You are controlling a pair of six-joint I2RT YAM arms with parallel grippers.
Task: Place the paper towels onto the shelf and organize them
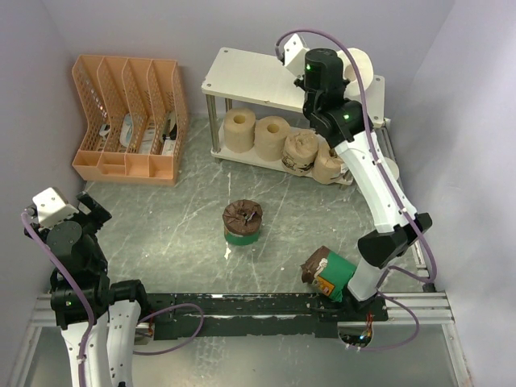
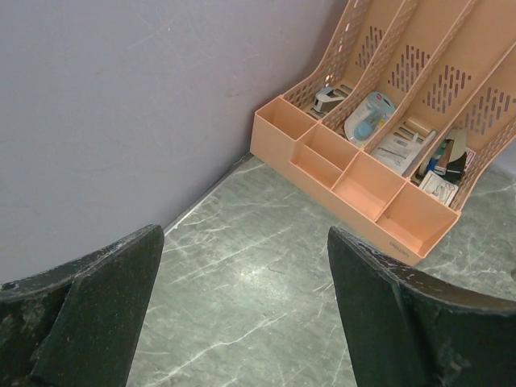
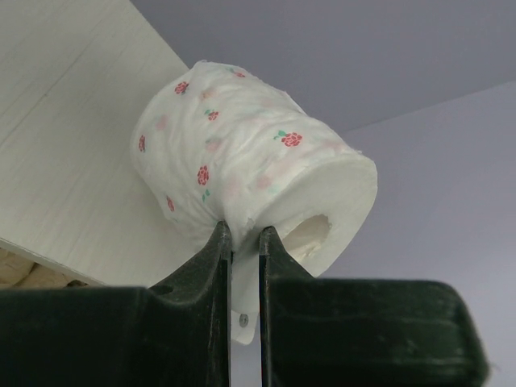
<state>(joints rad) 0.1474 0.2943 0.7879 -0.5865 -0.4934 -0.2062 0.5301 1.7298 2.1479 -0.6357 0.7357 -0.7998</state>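
The white roll is pinched at its edge by the right gripper; it should be seated squarely on the shelf before release; the left gripper is spread.

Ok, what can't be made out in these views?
Top view: the right arm covers part of the white roll on the shelf and part of a second white roll.
Right wrist: the right gripper hides the roll's underside, so resting or lifted is unclear.
Left wrist: organizer contents too small; frame cuts it.
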